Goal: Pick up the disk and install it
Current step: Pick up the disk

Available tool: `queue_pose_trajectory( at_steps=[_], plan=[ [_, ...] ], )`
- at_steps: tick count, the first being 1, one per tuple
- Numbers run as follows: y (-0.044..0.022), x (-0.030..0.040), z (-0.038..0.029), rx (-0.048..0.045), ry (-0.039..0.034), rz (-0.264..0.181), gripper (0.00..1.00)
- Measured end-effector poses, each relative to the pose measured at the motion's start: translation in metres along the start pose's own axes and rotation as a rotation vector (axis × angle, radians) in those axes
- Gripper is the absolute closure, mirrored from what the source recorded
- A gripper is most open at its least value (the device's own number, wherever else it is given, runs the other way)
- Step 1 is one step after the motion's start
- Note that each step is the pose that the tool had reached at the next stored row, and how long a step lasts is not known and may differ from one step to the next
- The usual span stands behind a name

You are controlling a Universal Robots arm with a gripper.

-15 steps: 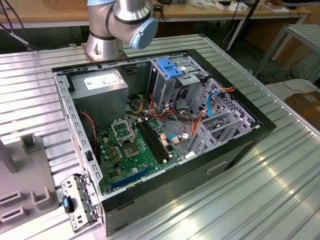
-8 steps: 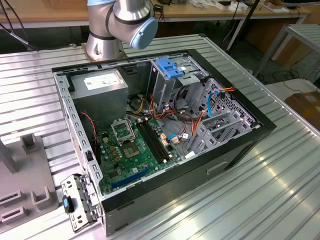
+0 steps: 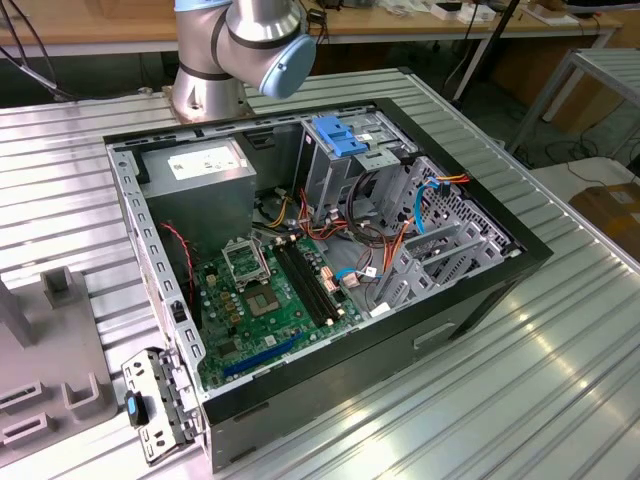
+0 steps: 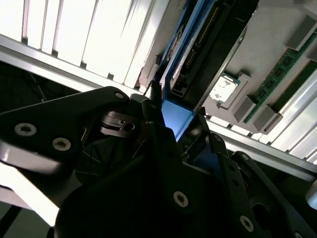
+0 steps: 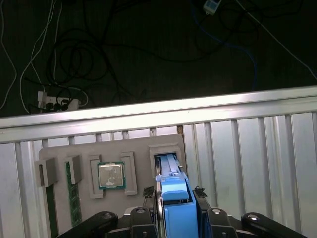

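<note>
Ribbed aluminium counter [image 5: 257, 148] carries the whole job, with dark floor and loose cables [image 5: 74, 54] beyond its far edge.

Nearest in both wrist views, the pincer [image 5: 178, 198] straddles the disk [image 5: 174, 183]. One finger lies against each side of its blue carrier, so I judge it clamped on the disk. The disk stands on edge in a slot at the far corner of a grey tray [image 5: 138, 144]. I cannot tell whether it is fully seated or partly raised. Beside it in the tray lie a CPU [image 5: 112, 175] and two RAM sticks [image 5: 74, 198], each in its own recess.

In the exterior view the open case [image 3: 480, 290] lies on its side in the middle of the counter. It shows a motherboard [image 3: 270, 310], a power supply [image 3: 200, 175] and a blue bracket [image 3: 345, 135] on top of the drive cage. The arm [image 3: 250, 40] rises behind it.

Risks, as I judge them:
- **Jamming:** the slot hugs the disk closely, so a tilted pull could jam it or drag the tray.
- **Slipping:** the carrier is smooth plastic and might slide in the grip.
- **Snagging:** orange and red wires crowd the cage and could catch the disk.

No writing is legible. The power supply's white label and the CPU lid carry print too small to read.
</note>
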State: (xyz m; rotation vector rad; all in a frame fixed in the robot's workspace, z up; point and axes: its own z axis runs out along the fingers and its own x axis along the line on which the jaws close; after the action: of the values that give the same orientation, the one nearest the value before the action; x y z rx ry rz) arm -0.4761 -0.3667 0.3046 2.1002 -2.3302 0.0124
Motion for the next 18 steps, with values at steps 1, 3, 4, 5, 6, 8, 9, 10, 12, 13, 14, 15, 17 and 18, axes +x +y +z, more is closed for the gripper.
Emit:
queue_pose_trajectory(
  at_steps=[1, 3, 4, 5, 6, 8, 9, 10, 12, 13, 14, 15, 17, 18],
  plan=[
    [0.0000, 0.0000, 0.0000, 0.0000, 0.0000, 0.000, 0.59],
    [0.0000, 0.0000, 0.0001, 0.0000, -0.0001, 0.000, 0.62],
    [0.0000, 0.0000, 0.0001, 0.0000, 0.0000, 0.000, 0.62],
    [0.0000, 0.0000, 0.0001, 0.0000, 0.0000, 0.000, 0.62],
    [0.0000, 0.0000, 0.0002, 0.0000, 0.0000, 0.000, 0.62],
    [0.0000, 0.0000, 0.0002, 0.0000, 0.0000, 0.000, 0.63],
    [0.0000, 0.0000, 0.0002, 0.0000, 0.0000, 0.000, 0.63],
    [0.0000, 0.0000, 0.0003, 0.0000, 0.0000, 0.000, 0.63],
    [0.0000, 0.0000, 0.0003, 0.0000, 0.0000, 0.000, 0.63],
    [-0.0001, -0.0001, 0.0004, 0.0002, -0.0001, -0.013, 0.63],
    [-0.0001, -0.0001, 0.0005, 0.0006, -0.0003, -0.035, 0.63],
    [-0.0001, -0.0001, 0.0005, 0.0007, -0.0004, -0.053, 0.63],
    [-0.0002, -0.0001, 0.0004, 0.0012, -0.0005, -0.137, 0.63],
    [-0.0001, 0.0000, 0.0003, 0.0012, -0.0004, -0.140, 0.63]
  ],
)
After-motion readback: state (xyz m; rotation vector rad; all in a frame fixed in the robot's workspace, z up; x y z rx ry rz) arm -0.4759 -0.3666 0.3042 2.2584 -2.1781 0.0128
